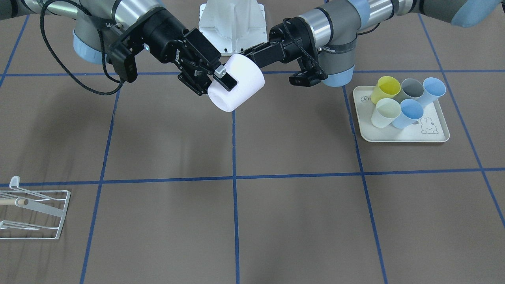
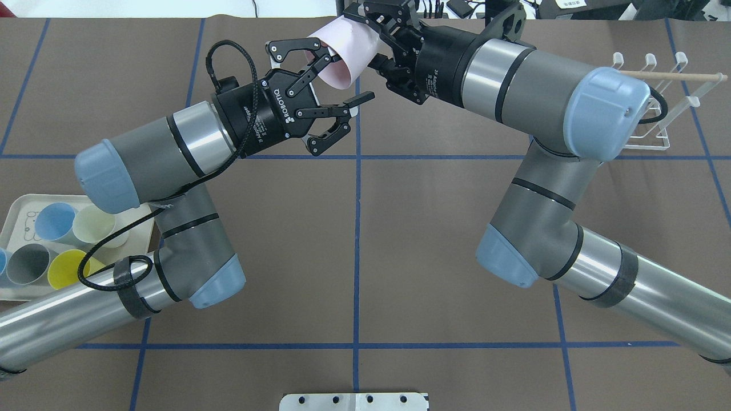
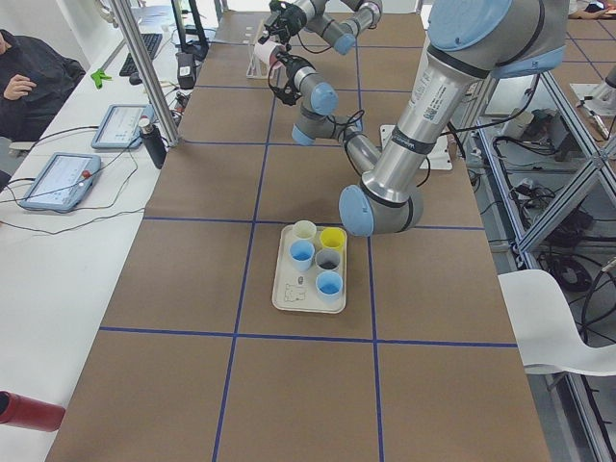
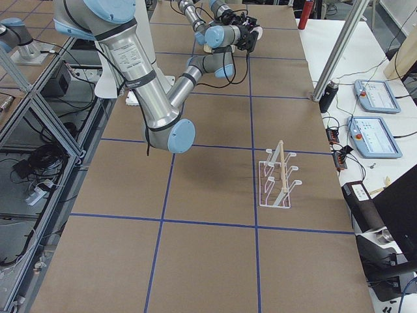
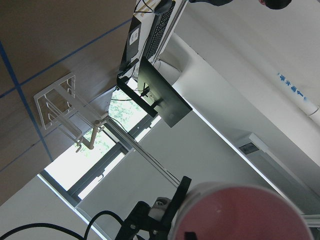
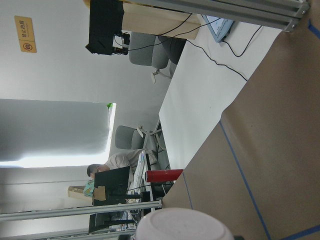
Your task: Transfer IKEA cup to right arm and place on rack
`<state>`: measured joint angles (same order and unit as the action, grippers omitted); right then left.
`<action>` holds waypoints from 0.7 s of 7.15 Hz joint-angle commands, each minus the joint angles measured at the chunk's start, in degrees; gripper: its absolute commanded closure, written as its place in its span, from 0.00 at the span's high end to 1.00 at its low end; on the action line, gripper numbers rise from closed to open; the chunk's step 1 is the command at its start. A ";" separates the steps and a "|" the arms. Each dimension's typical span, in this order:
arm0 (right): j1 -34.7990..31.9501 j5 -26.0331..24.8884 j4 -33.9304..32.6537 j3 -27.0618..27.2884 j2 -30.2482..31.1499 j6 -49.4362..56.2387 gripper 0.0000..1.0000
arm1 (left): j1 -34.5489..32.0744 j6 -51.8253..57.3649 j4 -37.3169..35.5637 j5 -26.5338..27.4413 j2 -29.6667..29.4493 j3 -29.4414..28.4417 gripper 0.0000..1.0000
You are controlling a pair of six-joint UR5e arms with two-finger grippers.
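Observation:
The IKEA cup (image 1: 240, 81) is pale pink-white and is held in the air over the far middle of the table, lying on its side. My right gripper (image 1: 223, 81) is shut around its outside, near the base. In the overhead view the cup (image 2: 342, 54) sits at the right gripper (image 2: 374, 48). My left gripper (image 2: 345, 77) is open, its fingers spread on either side of the cup's rim, one inside and one outside. The white wire rack (image 1: 35, 209) with a wood peg stands near the table's right end (image 2: 657, 108). The cup fills the bottom of both wrist views (image 5: 240, 210) (image 6: 182, 225).
A cream rabbit-print tray (image 1: 402, 136) on my left holds several cups in yellow, grey, blue and pale green; it also shows in the overhead view (image 2: 11, 220). Blue tape lines cross the brown table. Operators' desks with tablets run along the far side (image 4: 371, 117).

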<state>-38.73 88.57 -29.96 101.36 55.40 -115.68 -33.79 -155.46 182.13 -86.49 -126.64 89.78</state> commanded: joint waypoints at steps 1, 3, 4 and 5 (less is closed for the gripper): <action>-0.38 0.03 0.08 -0.02 0.06 0.01 0.00 | -0.14 0.33 0.24 0.00 -0.02 -0.04 0.99; -1.35 -0.50 4.37 -0.37 0.93 -0.08 0.00 | -0.22 0.33 0.24 0.00 0.34 -0.13 0.99; -1.70 -0.50 4.38 -0.46 0.94 -0.08 0.00 | -0.14 0.24 0.33 0.00 0.43 -0.13 0.99; -2.14 -0.50 4.38 -0.46 1.20 -0.16 0.00 | -0.14 0.24 0.33 0.00 0.43 -0.13 0.99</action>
<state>-40.34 88.11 -25.81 100.95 56.34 -115.77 -33.96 -155.19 182.43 -86.48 -126.27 89.66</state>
